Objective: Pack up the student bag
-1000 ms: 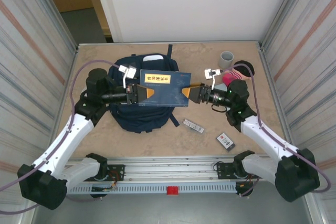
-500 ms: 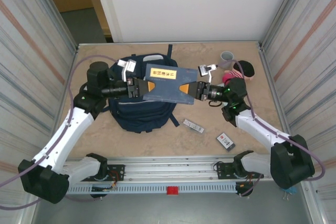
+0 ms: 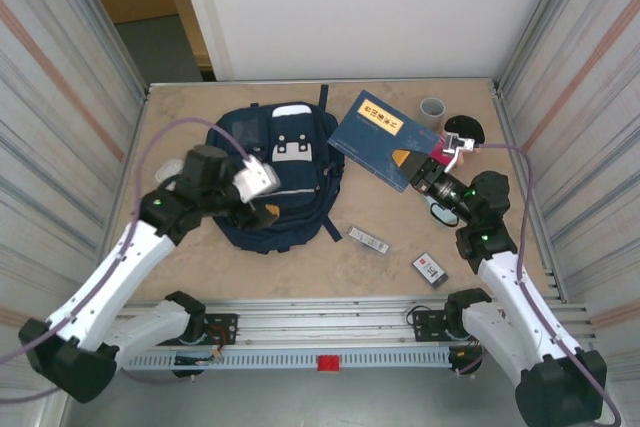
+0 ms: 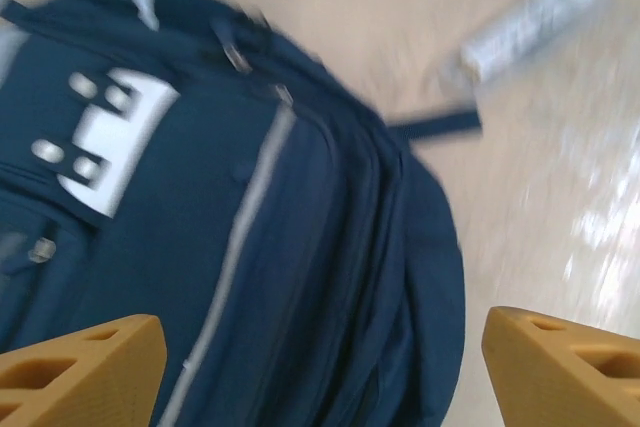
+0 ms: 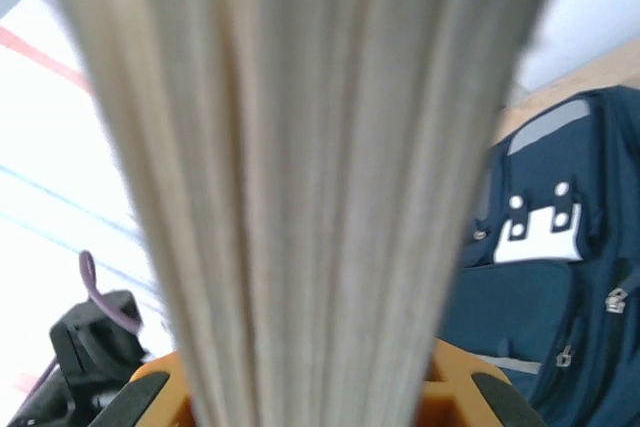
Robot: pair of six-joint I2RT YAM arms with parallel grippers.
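Right end effector (image 3: 405, 162) alone now grips the dark blue book (image 3: 380, 135), swung rightward; left end effector (image 4: 322, 332) has let go, jaws wide over the student bag (image 3: 300, 197) lying on the desk (image 3: 330, 267), probably freed to open it.

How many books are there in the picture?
1. The dark blue book is clamped in the right gripper, lifted off the table to the right of the student bag, in front of the grey cup. Any book already inside the bag would be hidden.
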